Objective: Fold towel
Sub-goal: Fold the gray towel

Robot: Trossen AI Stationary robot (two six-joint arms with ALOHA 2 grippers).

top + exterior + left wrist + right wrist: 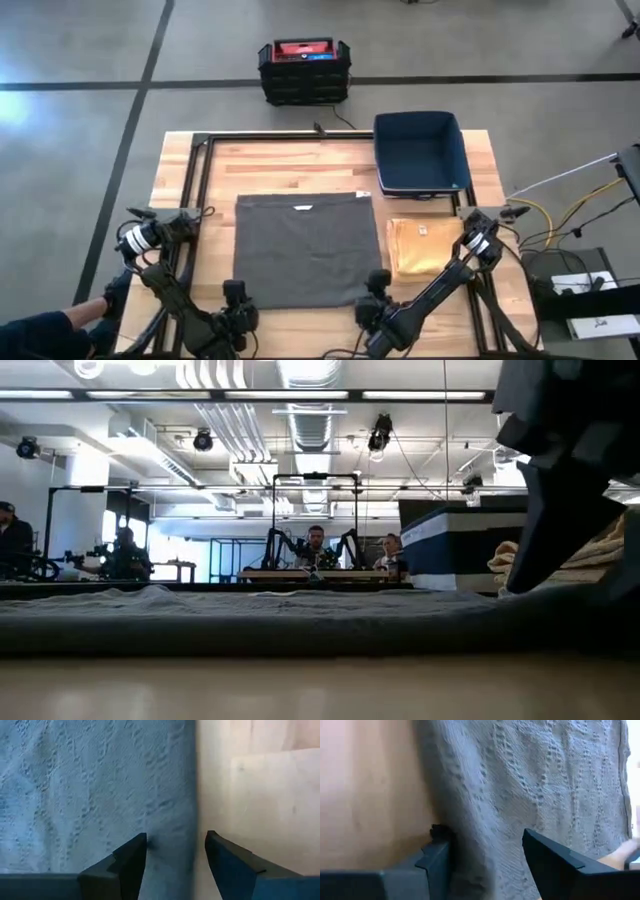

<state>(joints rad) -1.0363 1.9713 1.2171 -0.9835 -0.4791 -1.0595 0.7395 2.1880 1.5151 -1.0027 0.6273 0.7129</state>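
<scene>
Towel [305,248] flat; bin [421,152] apart.

Wooden table with three things lying on it

The light butcher-block table [330,158] carries a grey towel [305,245] spread flat at its middle toward the near edge, a folded tan cloth [420,245] just right of the towel, and a dark blue bin [421,153] at the far right corner.

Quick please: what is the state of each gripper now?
Left gripper: open, straddling the grey towel's edge.
Right gripper: open, over the towel's edge.
</scene>
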